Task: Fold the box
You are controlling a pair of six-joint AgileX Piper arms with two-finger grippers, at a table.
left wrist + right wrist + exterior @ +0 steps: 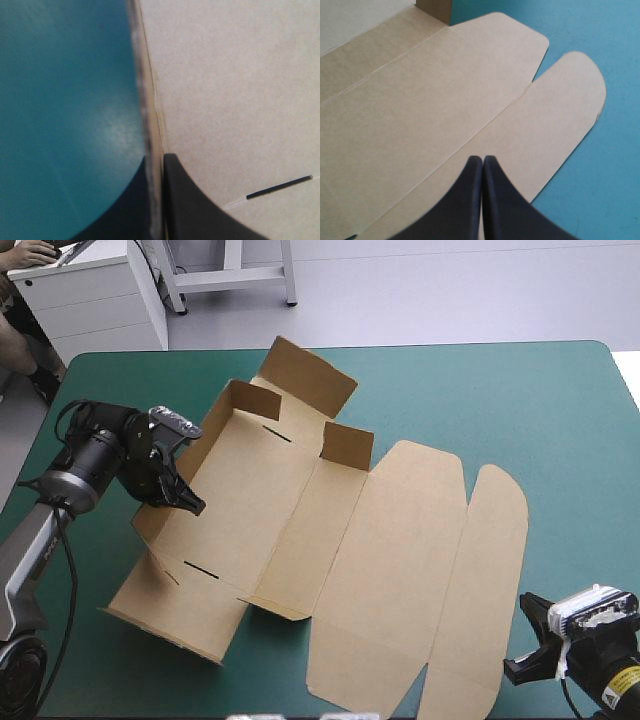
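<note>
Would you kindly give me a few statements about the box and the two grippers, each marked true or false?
1. The left gripper is shut on the left edge of the box. True.
2. The right gripper is wide open. False: its fingers meet in one arch, holding nothing.
3. The rounded flap lies flat on the teal-green cover. True.
4. Every panel of the box lies flat. False: the far walls stand raised.
</note>
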